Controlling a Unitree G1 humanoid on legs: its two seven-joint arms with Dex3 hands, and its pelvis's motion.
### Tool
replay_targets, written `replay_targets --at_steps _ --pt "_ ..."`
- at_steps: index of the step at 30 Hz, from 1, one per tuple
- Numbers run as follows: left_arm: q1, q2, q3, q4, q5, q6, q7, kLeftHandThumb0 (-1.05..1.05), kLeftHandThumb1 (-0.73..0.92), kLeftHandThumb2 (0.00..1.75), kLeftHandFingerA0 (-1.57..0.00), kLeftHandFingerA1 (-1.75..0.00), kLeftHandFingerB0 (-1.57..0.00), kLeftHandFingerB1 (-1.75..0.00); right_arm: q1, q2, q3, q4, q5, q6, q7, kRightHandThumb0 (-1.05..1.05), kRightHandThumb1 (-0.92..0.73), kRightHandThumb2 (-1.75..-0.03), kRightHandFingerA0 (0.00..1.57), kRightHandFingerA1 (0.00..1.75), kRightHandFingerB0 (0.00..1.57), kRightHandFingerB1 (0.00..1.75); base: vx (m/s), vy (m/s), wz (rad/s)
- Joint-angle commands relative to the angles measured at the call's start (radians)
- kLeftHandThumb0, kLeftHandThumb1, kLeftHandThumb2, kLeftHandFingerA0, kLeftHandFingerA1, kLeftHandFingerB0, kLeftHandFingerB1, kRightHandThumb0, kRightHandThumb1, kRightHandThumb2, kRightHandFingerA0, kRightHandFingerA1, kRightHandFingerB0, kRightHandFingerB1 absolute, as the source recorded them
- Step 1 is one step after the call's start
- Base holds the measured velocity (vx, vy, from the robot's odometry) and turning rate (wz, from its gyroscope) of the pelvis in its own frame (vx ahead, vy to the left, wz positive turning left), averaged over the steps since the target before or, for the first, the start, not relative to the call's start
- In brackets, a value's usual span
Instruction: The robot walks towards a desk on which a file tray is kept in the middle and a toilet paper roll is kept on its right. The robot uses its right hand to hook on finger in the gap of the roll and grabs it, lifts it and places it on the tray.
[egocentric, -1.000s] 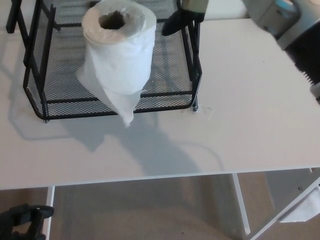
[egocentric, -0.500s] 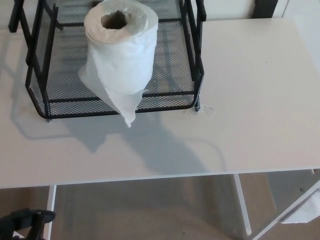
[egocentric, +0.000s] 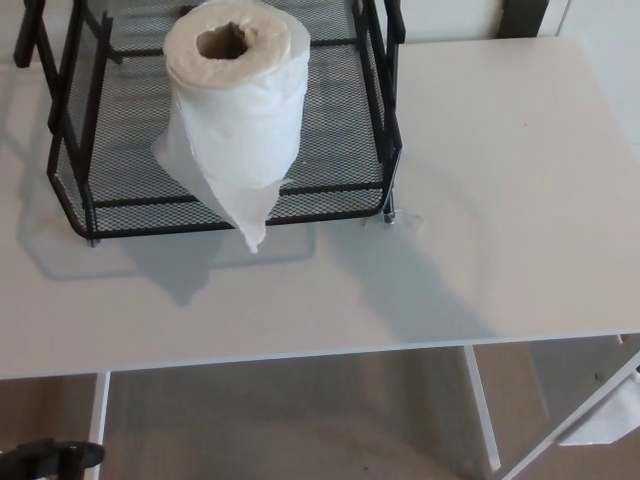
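We see the toilet paper roll standing upright inside the black mesh file tray, upper left of the frame, core hole facing up. A loose tail of paper hangs off the roll's lower front, draping over the tray's front rail and ending just above the white desk. The tray sits on the desk's upper-left area; the right half of the desk is bare. Our right hand is out of frame. At the bottom-left corner a bit of the black left hand shows below the desk edge; we can't tell whether its fingers are released or clenched.
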Motion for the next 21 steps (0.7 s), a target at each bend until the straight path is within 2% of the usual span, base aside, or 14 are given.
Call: replay_targets --at_steps 1,3,5,6,8,9,10,11,13,14,15,17,20,21 --pt "0.016 0.061 -0.013 0.061 0.044 -0.130 -0.020 -0.92 0.69 1.16 -0.63 -0.78 -0.39 -0.67 0.674 -0.105 -0.759 -0.138 0.190 0.080 -0.005 -0.71 -0.56 -0.89 0.21 0.51 0.10 0.44 0.00 0.000 0.00" --pt "0.021 0.062 -0.015 0.049 0.050 -0.113 -0.010 -0.94 0.92 0.70 -0.66 -0.74 -0.39 -0.63 0.749 -0.064 -0.866 -0.125 0.216 0.167 0.002 -0.68 -0.53 -0.87 0.23 0.55 0.14 0.48 0.00 0.000 0.00" --pt "0.021 0.059 -0.006 0.060 0.039 -0.127 -0.016 -0.93 0.66 1.15 -0.61 -0.78 -0.35 -0.67 0.861 -0.023 -0.930 -0.066 0.258 0.055 -0.065 -0.69 -0.68 -0.60 0.43 0.59 0.22 0.41 0.00 0.000 0.00" --pt "0.019 0.054 -0.002 0.060 0.033 -0.122 -0.016 -0.95 0.92 0.68 -0.65 -0.75 -0.37 -0.64 0.925 0.005 -0.955 0.017 0.292 -0.031 -0.143 -0.72 -0.67 -0.60 0.43 0.62 0.23 0.44 0.00 0.000 0.00" --pt "0.021 0.055 -0.006 0.050 0.039 -0.115 -0.011 -0.95 0.91 0.68 -0.64 -0.76 -0.37 -0.65 0.980 0.017 -0.960 0.059 0.282 -0.024 -0.180 -0.85 -0.57 -0.91 0.38 0.65 0.18 0.54 0.00 0.000 0.00" --pt "0.019 0.052 -0.007 0.028 0.041 -0.078 -0.001 -0.91 0.67 1.15 -0.63 -0.76 -0.41 -0.68 1.021 0.041 -0.969 0.102 0.304 -0.077 -0.225 -0.83 -0.67 -0.61 0.40 0.67 0.21 0.51 0.00 0.000 0.00" --pt "0.014 0.040 0.010 0.033 0.024 -0.077 0.005 -0.93 0.90 0.68 -0.65 -0.76 -0.39 -0.65 1.093 0.099 -0.963 0.146 0.296 -0.127 -0.330 -0.89 -0.53 -0.92 0.38 0.76 0.23 0.62 0.00 0.000 0.00" --pt "0.010 0.040 0.013 0.051 0.024 -0.096 0.005 -0.91 0.65 1.12 -0.62 -0.78 -0.40 -0.68 1.117 0.138 -0.964 0.187 0.312 -0.160 -0.396 -0.90 -0.51 -0.91 0.40 0.82 0.29 0.67 0.00 0.000 0.00" --pt "0.002 0.039 0.014 0.063 0.023 -0.098 0.007 -0.93 0.65 1.12 -0.60 -0.79 -0.40 -0.69 1.138 0.159 -0.954 0.213 0.316 -0.199 -0.438 -0.91 -0.68 -0.61 0.38 1.00 0.27 0.74 0.00 0.000 0.00" --pt "0.003 0.048 0.005 0.066 0.036 -0.110 0.007 -0.91 0.67 1.15 -0.62 -0.79 -0.40 -0.69 1.175 0.207 -0.961 0.186 0.314 -0.202 -0.463 -0.84 -0.49 -0.99 0.55 0.91 0.11 0.62 0.00 0.000 0.00" --pt "0.005 0.053 0.000 0.066 0.044 -0.115 0.008 -0.90 0.67 1.15 -0.62 -0.79 -0.40 -0.68 1.203 0.234 -0.961 0.205 0.318 -0.219 -0.495 -0.92 -0.68 -0.61 0.40 1.00 0.28 0.76 0.00 0.000 0.00" --pt "0.003 0.053 -0.001 0.083 0.042 -0.122 0.005 -0.94 0.92 0.69 -0.66 -0.77 -0.37 -0.63 1.215 0.278 -0.965 0.346 0.357 -0.272 -0.592 -0.86 -0.63 -0.60 0.51 1.01 0.33 0.78 0.00 0.000 0.00" --pt "-0.004 0.045 0.004 0.116 0.034 -0.137 0.004 -0.88 0.68 1.12 -0.61 -0.77 -0.41 -0.67 1.226 0.336 -0.982 0.342 0.363 -0.219 -0.639 -0.85 -0.62 -0.60 0.59 1.01 0.33 0.82 0.00 0.000 0.00" --pt "-0.008 0.047 0.002 0.123 0.036 -0.136 0.003 -0.89 0.92 0.70 -0.62 -0.73 -0.37 -0.62 1.224 0.361 -0.997 0.313 0.375 -0.177 -0.630 -0.86 -0.59 -0.59 0.64 1.03 0.35 0.85 0.00 0.000 0.00"
